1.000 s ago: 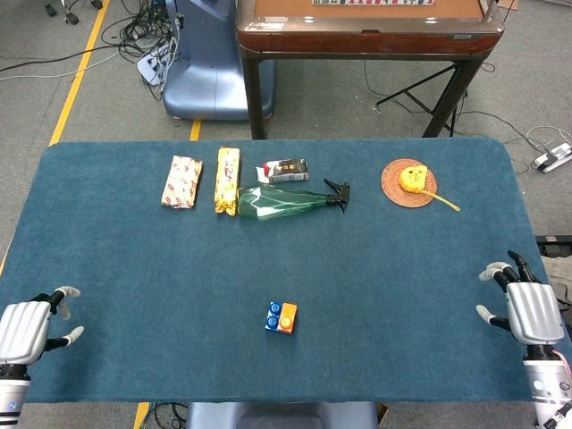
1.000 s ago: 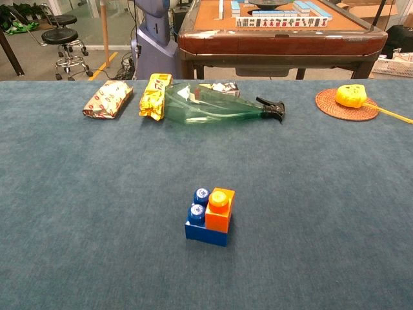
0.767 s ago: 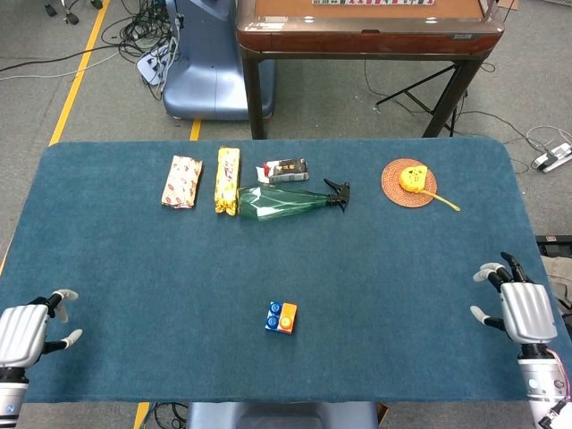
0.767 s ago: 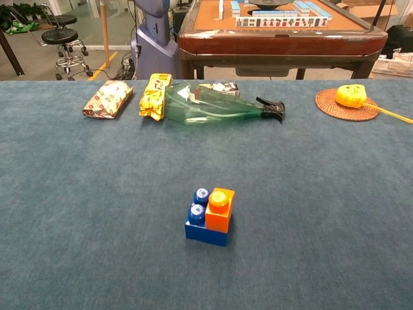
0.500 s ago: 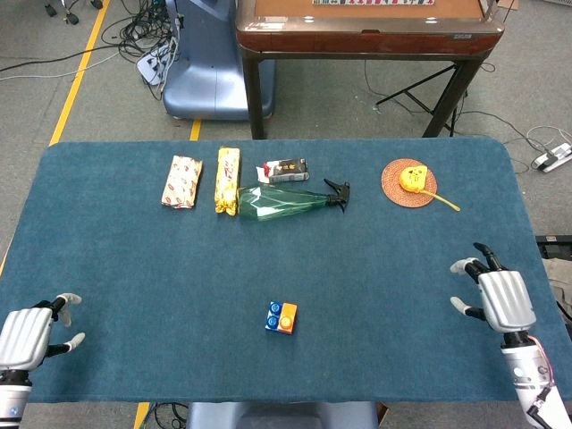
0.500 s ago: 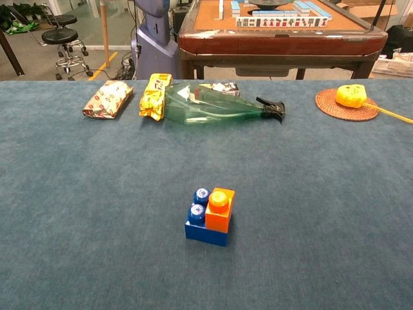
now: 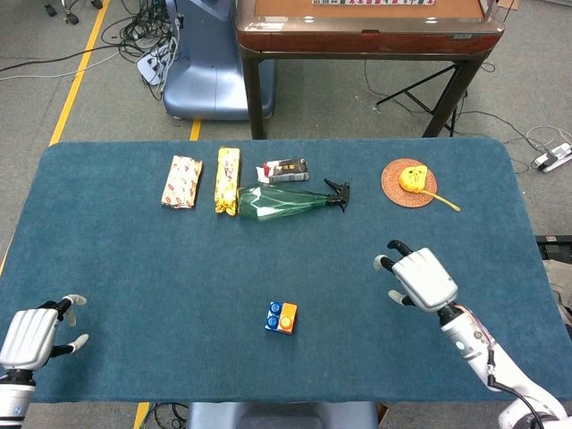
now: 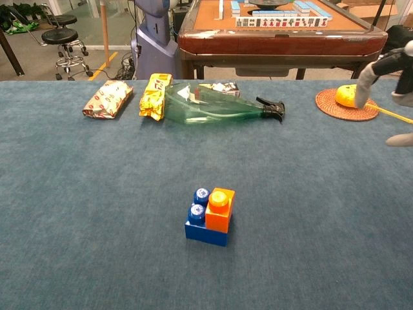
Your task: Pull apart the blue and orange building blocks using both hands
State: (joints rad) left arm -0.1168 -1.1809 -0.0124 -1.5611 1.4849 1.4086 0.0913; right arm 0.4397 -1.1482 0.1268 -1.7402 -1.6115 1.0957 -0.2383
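The orange block (image 7: 287, 315) (image 8: 219, 209) sits plugged onto the blue block (image 7: 273, 317) (image 8: 199, 223), joined, on the blue cloth near the table's front middle. My right hand (image 7: 421, 277) (image 8: 390, 77) hovers open to the right of the blocks, fingers spread, holding nothing; the chest view shows only its fingertips at the right edge. At the front left corner my left hand (image 7: 34, 334) is open and empty, far from the blocks, and seen only in the head view.
Across the back lie two snack packets (image 7: 182, 180) (image 7: 228, 180), a small box (image 7: 283, 170), a green spray bottle (image 7: 286, 201) on its side, and a woven coaster (image 7: 408, 181) bearing a yellow object. A wooden table (image 7: 366, 27) stands behind.
My right hand has swept from the table's right edge leftward toward the blocks and now shows in the chest view. The left hand drifted slightly down. The blocks have not moved.
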